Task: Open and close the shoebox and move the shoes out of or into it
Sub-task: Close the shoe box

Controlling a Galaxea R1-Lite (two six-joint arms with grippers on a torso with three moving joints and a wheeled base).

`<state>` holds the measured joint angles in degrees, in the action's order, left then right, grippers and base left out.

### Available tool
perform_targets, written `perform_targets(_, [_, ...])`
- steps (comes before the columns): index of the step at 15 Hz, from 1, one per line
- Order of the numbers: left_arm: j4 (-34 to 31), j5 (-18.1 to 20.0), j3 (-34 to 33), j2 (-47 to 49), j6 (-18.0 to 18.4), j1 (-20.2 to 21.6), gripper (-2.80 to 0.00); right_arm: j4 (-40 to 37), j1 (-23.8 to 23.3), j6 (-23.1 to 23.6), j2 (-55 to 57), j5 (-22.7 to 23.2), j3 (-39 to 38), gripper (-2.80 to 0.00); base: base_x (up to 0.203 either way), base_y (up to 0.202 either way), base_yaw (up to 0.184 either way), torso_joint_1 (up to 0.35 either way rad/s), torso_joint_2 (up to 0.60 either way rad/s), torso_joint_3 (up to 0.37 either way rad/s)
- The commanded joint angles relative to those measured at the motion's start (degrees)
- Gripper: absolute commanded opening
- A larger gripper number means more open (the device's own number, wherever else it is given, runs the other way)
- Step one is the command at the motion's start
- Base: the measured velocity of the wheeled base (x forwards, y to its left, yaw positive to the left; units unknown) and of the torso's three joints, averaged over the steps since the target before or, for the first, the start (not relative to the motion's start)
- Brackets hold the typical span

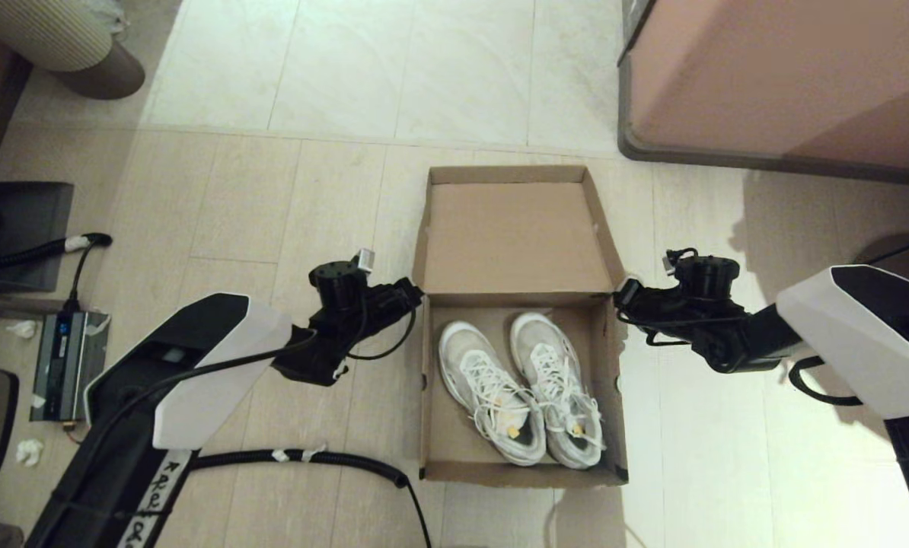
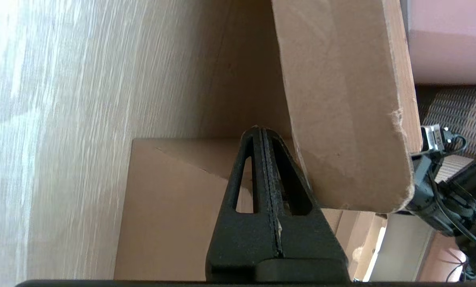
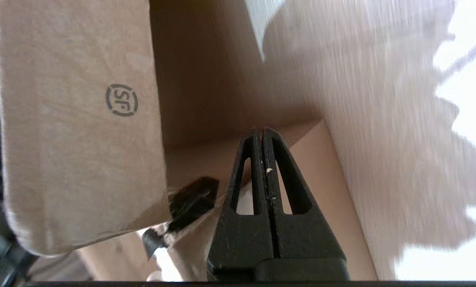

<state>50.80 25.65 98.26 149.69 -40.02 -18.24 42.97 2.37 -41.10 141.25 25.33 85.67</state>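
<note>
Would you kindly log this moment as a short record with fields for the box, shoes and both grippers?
shoebox: on the floor, lid flipped open away from the robot
shoes: both inside, side by side
left gripper: shut, at the box's left hinge corner
right gripper: shut, at the right hinge corner

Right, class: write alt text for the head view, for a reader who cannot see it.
An open shoebox on the floor holds the shoes, toes toward the raised lid. The shut left gripper and shut right gripper flank its hinge corners.
</note>
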Motion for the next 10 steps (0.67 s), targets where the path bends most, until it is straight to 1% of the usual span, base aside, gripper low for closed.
perform_targets(1, [0.9, 0.0, -1.0, -0.5, -0.2, 0.0, -2.80, 0.3, -0.5, -0.2, -2.5, 0.7, -3.2, -2.80, 0.000, 0.000, 0.000, 0.000, 0.00, 0.000])
perform_targets(3, [1.8, -0.1, -1.3, -0.5, -0.2, 0.5, -2.80, 0.4, -0.8, 0.1, -3.8, 1.2, -6.2, -2.80, 0.000, 0.000, 0.000, 0.000, 0.00, 0.000])
perform_targets(5, [2.0, -0.7, -2.6, -1.3, -0.2, 0.6, -2.80, 1.5, -1.6, 0.3, -5.3, 3.7, -10.1, -2.80, 0.000, 0.000, 0.000, 0.000, 0.00, 0.000])
perform_targets(6, [2.2, -0.7, -3.7, -1.9, -0.2, 0.7, -2.80, 3.1, -1.9, 0.1, -5.7, 4.0, -11.0, -2.80, 0.000, 0.000, 0.000, 0.000, 0.00, 0.000])
perform_targets(8, [2.2, -0.8, -3.8, -2.5, -0.2, 1.3, -2.80, 3.8, -3.4, -0.3, -4.9, 4.1, -8.1, -2.80, 0.000, 0.000, 0.000, 0.000, 0.00, 0.000])
perform_targets(10, [2.2, -0.8, -3.9, -3.4, -0.2, 1.7, -2.80, 3.1, -4.6, -1.5, -2.9, 4.3, -1.6, -2.80, 0.000, 0.000, 0.000, 0.000, 0.00, 0.000])
